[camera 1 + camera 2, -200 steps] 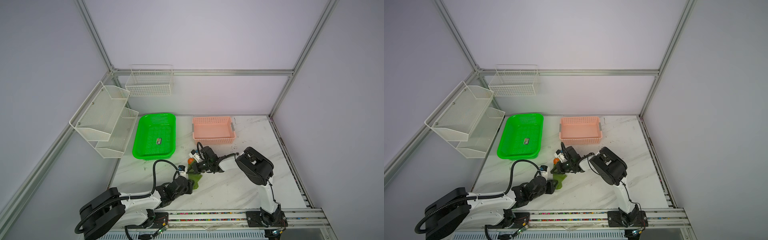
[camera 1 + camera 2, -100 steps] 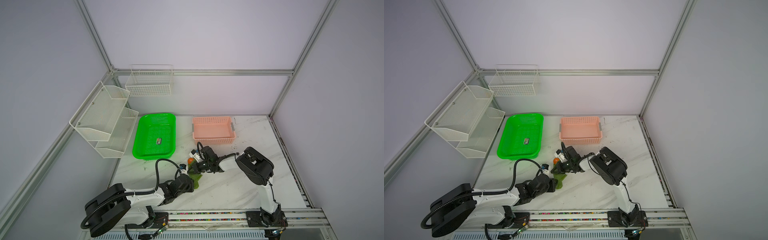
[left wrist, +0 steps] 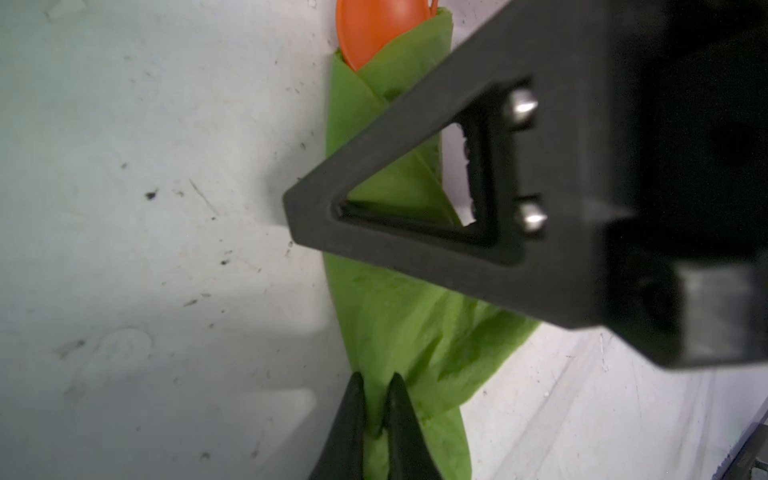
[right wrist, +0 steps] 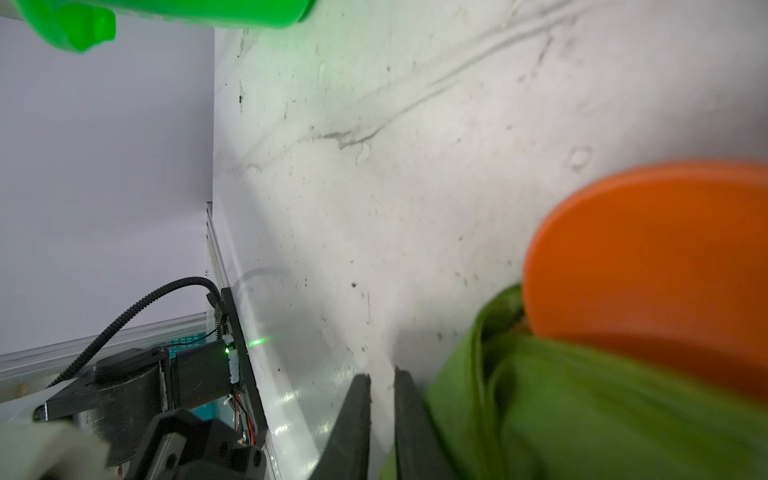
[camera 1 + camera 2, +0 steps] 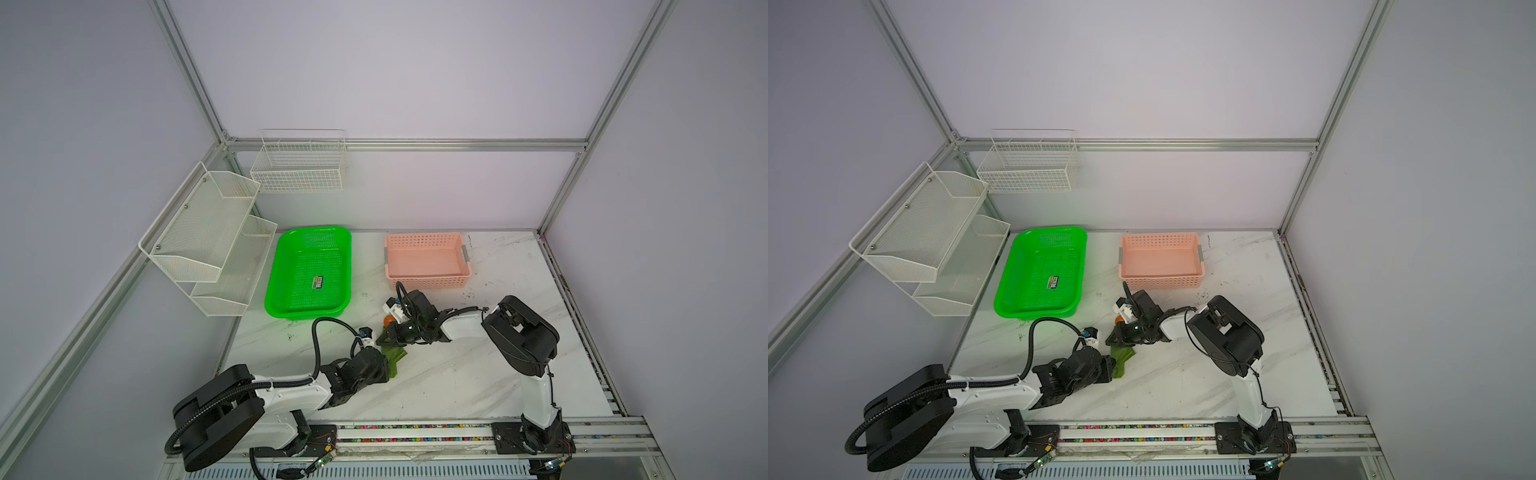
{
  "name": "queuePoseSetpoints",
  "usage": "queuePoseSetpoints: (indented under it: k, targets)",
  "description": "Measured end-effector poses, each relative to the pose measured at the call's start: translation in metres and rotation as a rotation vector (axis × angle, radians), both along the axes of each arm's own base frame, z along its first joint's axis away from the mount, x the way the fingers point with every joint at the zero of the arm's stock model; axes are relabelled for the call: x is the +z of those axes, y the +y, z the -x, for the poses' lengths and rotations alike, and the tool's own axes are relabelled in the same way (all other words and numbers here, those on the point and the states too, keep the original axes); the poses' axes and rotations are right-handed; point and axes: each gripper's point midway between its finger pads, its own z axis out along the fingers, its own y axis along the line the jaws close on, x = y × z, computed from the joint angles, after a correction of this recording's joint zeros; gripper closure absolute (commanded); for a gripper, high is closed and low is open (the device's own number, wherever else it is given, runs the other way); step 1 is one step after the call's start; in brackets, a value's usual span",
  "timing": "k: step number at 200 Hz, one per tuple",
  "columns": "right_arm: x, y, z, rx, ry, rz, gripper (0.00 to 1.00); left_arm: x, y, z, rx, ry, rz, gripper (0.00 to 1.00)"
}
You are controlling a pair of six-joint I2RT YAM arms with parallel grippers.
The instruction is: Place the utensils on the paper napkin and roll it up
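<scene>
Black left gripper [image 3: 377, 390]: fingers pinched on the loose tail of the paper napkin [image 3: 399, 324].
Paper napkin: rolled already, lying on the table [image 3: 166, 208] between both arms; the spoon [image 3: 378, 29] peeks out, other utensils I cannot see.
Black right gripper [image 4: 381, 384]: slightly parted, empty, beside the roll.
Remaining: I judge only tightening.

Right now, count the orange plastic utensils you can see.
1: an orange round-bowled plastic spoon pokes from one end of the rolled olive-green paper napkin. Others may be hidden inside the roll.
</scene>
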Motion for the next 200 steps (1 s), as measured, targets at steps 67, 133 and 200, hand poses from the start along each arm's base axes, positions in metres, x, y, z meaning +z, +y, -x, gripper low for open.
queuePoseSetpoints:
  k: [67, 133, 200]
  targets:
    - [0.106, -0.015, -0.016, -0.095, -0.176, -0.022, 0.7, 0.0, -0.001, -0.001, 0.005, 0.001, -0.001, 0.9]
    - [0.04, -0.037, 0.011, -0.106, -0.047, 0.134, 0.71, 0.0, -0.002, -0.002, 0.004, 0.004, -0.004, 0.89]
    - [0.012, -0.042, 0.021, -0.1, -0.013, 0.195, 0.7, 0.001, -0.002, -0.001, 0.0, 0.008, -0.002, 0.87]
